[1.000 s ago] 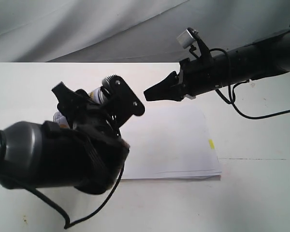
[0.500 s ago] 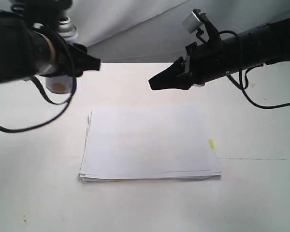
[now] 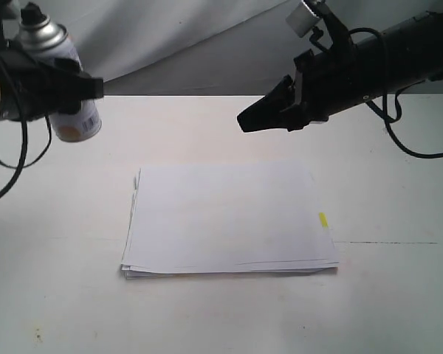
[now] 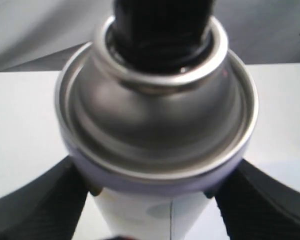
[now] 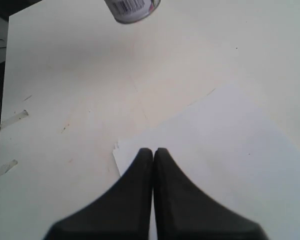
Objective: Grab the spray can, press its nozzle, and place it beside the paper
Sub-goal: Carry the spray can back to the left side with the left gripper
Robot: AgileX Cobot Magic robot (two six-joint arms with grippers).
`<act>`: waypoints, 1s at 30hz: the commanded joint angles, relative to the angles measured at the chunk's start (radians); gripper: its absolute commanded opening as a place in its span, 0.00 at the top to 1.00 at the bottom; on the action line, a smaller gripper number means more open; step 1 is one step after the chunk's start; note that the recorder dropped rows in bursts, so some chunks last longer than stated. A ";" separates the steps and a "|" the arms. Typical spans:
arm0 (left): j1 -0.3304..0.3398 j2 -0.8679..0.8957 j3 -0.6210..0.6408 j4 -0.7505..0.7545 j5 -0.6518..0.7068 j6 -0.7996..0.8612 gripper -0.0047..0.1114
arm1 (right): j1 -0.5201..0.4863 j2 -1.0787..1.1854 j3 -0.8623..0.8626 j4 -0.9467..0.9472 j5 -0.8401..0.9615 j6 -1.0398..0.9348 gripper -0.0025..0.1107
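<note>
Left gripper clamped on spray can, aloft, well apart from paper — right gripper jaws together, hovering over it.

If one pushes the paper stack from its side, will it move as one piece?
Probably not: the paper is a loose stack with uneven edges, so the sheets would likely slide apart. Lifted by one corner, it would probably flop, because the sheets are thin. Lying flat on the table, it should not roll or tip.

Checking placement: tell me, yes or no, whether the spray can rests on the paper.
No: the left gripper holds the spray can in the air, clear of the paper.
</note>
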 commanded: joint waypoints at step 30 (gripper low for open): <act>0.023 0.164 0.267 0.674 0.181 -0.885 0.96 | 0.000 -0.009 -0.006 -0.014 0.024 0.006 0.98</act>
